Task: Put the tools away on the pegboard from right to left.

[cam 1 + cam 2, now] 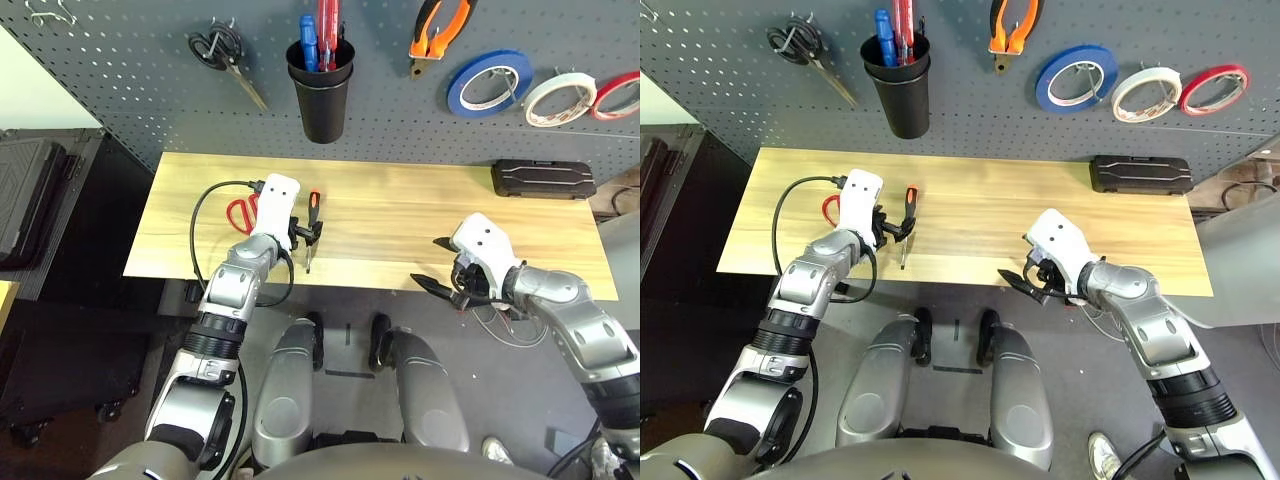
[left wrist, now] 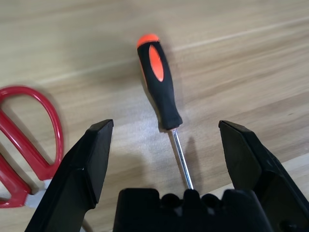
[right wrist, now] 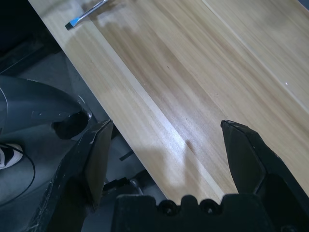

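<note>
The slim orange-and-black screwdriver (image 2: 161, 92) lies on the wooden table (image 1: 400, 215), its shaft toward the front edge. My left gripper (image 2: 165, 126) hovers open just above it, one finger on each side of the shaft. The red-handled scissors (image 1: 240, 213) lie just left of it, partly under my left wrist. On the pegboard (image 1: 130, 90) hang the orange-and-black pliers (image 1: 440, 30) and the white tape roll (image 1: 560, 98). My right gripper (image 1: 430, 263) stands open and empty over the table's front edge at the right.
Black-handled scissors (image 1: 228, 55) hang at the pegboard's left. A black cup holder (image 1: 321, 90) holds blue and red screwdrivers. Blue tape (image 1: 490, 83) and red tape (image 1: 615, 97) flank the white roll. A black case (image 1: 543, 178) lies at the table's back right.
</note>
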You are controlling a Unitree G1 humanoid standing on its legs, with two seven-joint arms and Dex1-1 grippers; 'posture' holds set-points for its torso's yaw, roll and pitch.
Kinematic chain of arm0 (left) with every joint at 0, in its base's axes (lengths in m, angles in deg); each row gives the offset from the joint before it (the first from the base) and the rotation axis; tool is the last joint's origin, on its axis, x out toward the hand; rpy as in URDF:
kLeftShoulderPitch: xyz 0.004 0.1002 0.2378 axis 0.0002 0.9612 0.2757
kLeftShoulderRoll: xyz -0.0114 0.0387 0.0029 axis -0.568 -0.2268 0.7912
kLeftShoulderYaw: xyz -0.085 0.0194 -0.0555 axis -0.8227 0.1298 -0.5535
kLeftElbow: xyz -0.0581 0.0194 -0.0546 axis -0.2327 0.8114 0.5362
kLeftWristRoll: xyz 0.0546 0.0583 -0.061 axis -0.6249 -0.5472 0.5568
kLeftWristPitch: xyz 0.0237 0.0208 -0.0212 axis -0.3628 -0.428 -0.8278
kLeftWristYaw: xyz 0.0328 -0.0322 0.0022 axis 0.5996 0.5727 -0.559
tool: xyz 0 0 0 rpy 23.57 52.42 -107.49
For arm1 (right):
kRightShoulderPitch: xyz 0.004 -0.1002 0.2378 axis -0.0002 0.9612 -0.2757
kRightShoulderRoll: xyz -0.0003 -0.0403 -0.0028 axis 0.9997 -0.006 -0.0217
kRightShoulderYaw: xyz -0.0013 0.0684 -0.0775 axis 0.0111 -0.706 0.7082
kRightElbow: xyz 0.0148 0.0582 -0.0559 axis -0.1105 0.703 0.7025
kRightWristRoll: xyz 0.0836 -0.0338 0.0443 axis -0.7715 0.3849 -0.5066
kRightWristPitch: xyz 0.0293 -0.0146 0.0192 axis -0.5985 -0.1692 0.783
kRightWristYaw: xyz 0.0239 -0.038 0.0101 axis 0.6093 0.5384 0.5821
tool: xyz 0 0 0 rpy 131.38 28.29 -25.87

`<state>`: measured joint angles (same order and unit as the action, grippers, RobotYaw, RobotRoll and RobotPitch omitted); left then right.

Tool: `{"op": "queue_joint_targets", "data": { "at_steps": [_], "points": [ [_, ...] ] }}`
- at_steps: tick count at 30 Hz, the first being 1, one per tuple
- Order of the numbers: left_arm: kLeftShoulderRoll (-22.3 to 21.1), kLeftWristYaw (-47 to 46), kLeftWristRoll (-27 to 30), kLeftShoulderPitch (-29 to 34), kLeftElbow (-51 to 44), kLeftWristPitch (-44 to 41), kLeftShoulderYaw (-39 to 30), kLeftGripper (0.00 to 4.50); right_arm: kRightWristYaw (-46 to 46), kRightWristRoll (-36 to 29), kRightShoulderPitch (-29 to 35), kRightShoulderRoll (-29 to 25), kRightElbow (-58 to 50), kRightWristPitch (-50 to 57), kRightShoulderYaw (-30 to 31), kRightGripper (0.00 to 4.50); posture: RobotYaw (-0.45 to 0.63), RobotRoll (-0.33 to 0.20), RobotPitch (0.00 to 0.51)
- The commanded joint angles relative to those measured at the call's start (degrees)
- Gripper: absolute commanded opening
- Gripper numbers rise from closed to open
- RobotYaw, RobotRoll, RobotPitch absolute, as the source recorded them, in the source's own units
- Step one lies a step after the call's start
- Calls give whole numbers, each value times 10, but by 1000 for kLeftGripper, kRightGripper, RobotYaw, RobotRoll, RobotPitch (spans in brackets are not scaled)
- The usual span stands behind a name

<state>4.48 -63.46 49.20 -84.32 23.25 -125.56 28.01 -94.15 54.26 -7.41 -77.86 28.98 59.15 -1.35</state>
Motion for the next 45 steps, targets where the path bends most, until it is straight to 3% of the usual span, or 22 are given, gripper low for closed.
{"op": "queue_joint_targets", "data": {
  "at_steps": [1, 9, 21, 25, 32, 38, 45],
  "points": [
    [13, -14, -12, -26, 52, -15, -2, 4500, 3, 2, 15, 2, 7, -2, 11, 4451, 46, 0, 375],
    [40, -41, -20, -114, 195, 26, -22, 4500, 12, 8, 18, 12, 4, -3, 24, 4451, 33, 0, 390],
    [61, -50, -40, -169, 355, 67, -25, 4500, 28, 8, 15, 17, -7, 6, 32, 4451, 5, 0, 408],
    [61, -49, -39, -186, 394, 81, -33, 3575, 32, 9, 10, 20, -7, 7, 35, 4500, 4, 0, 409],
    [61, -40, -38, -184, 386, 62, -37, 844, 31, 9, 4, 21, 1, 5, 34, 4500, 24, 0, 404],
    [61, -33, -32, -155, 295, 11, -37, 686, 26, 10, -10, 19, 21, -9, 32, 4500, 47, 0, 388],
    [59, -43, -2, -60, 49, -106, -64, 686, 10, 5, -43, 29, 56, -48, 36, 4500, 98, 0, 348]
  ]
}}
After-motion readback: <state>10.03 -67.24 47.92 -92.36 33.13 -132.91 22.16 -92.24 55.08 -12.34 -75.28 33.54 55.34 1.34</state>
